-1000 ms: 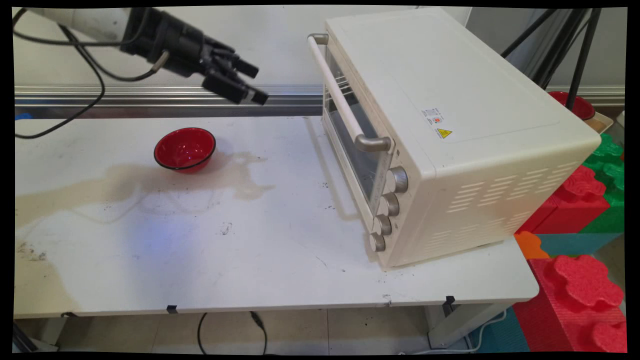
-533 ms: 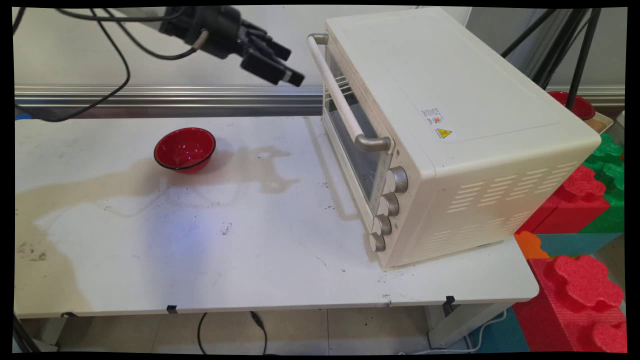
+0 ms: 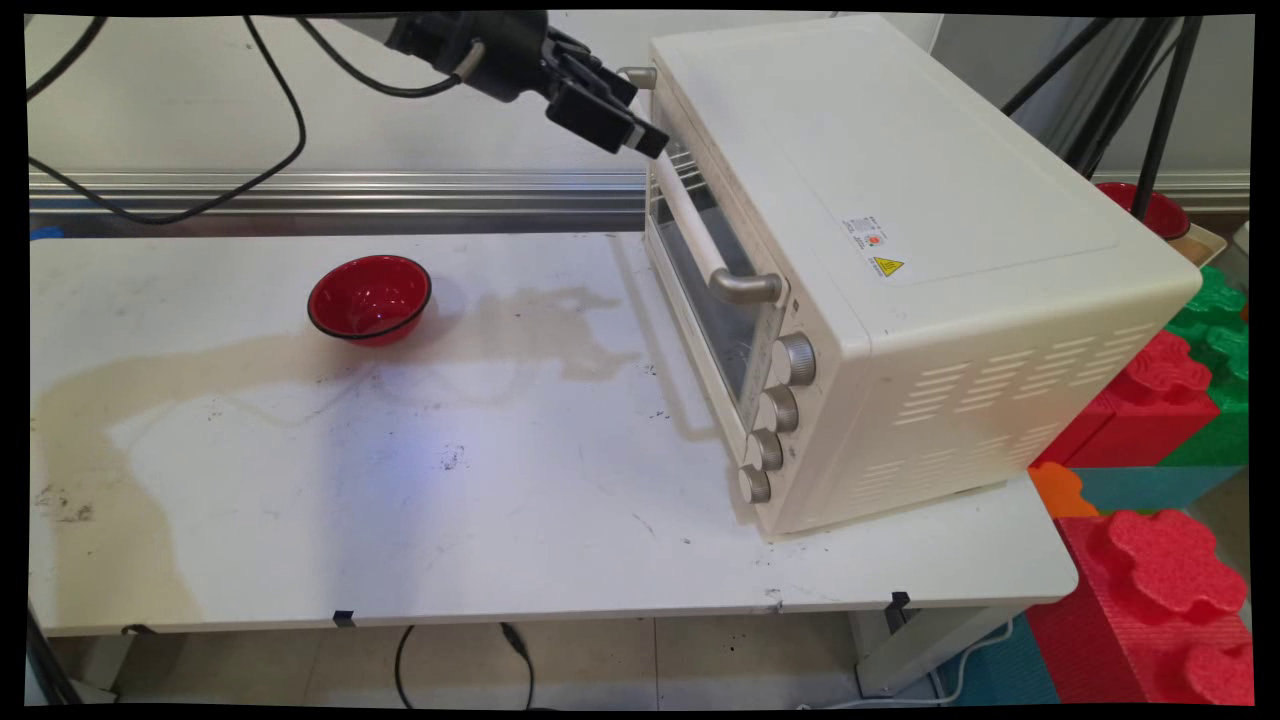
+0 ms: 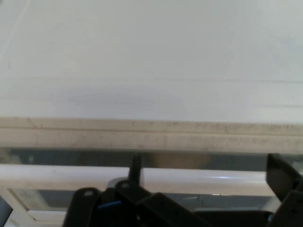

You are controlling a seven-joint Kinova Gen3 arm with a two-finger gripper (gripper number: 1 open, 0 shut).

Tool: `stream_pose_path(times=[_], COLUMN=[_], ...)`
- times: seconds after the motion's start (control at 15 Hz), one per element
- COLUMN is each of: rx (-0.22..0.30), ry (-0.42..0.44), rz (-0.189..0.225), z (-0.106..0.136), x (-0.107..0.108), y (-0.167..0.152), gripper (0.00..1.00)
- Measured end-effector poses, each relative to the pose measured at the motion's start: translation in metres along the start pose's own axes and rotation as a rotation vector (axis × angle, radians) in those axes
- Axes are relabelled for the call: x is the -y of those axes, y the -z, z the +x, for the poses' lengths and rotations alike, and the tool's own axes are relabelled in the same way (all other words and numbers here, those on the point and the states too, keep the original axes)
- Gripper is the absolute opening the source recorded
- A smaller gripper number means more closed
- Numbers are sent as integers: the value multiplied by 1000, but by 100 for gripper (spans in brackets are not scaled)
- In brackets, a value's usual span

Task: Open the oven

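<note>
white table (image 3: 560, 520), pincer (image 3: 640, 135) high at oven handle (image 3: 690, 215)

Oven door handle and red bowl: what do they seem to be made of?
The cream toaster oven's handle bar looks like smooth white plastic or coated metal, with brushed-metal end brackets. The red bowl with its dark rim looks like glossy plastic or enamel, judging by its highlights; which one is unclear.

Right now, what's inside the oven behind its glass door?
Through the oven's glass door, shut, only wire rack bars show near the top. The rest of the inside is too dim to tell. The gripper hangs at the door handle, covering its top part.
</note>
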Motion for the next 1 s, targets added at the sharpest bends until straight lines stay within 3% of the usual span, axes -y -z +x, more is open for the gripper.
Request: stream_pose_path(times=[0.13, 0.2, 1.0], rx=[2, 3, 58], ry=[-1, -2, -16], rz=[-2, -2, -20], z=[3, 4, 11], x=[0, 0, -1], y=[-4, -6, -46], gripper=[100, 0, 0])
